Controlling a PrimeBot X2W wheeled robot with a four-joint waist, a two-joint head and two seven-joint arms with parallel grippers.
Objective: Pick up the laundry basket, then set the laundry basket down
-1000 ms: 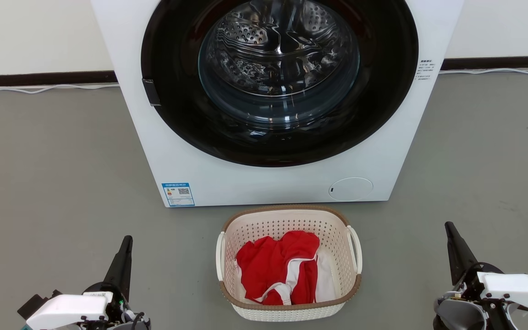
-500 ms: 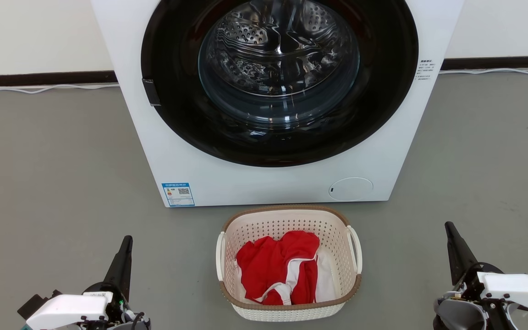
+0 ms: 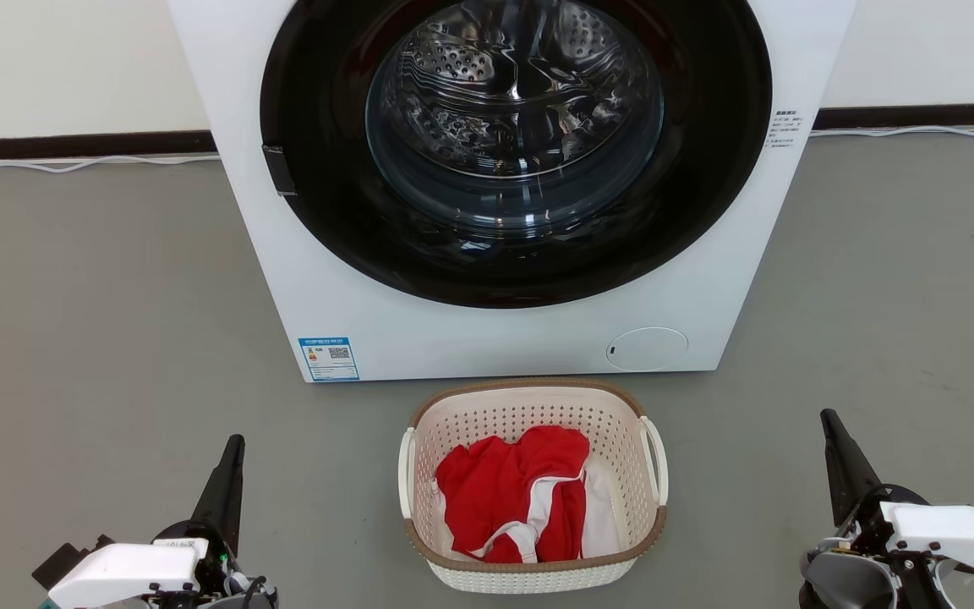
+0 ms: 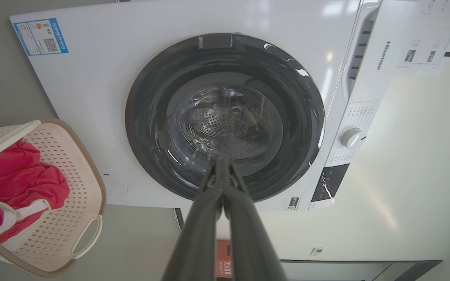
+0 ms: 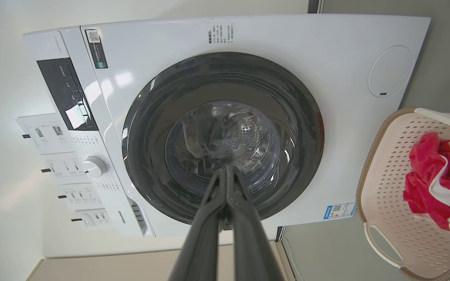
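Nothing has moved since a second ago — both hands and the basket sit exactly as they did. The laundry basket [image 3: 529,416] stands on the grey floor [image 3: 115,321] just in front of the white washer [image 3: 707,279], with a red and white garment [image 3: 508,491] bundled inside. The left hand [image 3: 236,444] is held in the air on the basket's left, well apart from it, its fingers [image 4: 201,234] pressed together and empty. The right hand [image 3: 830,421] mirrors it on the other side — also closed on nothing.
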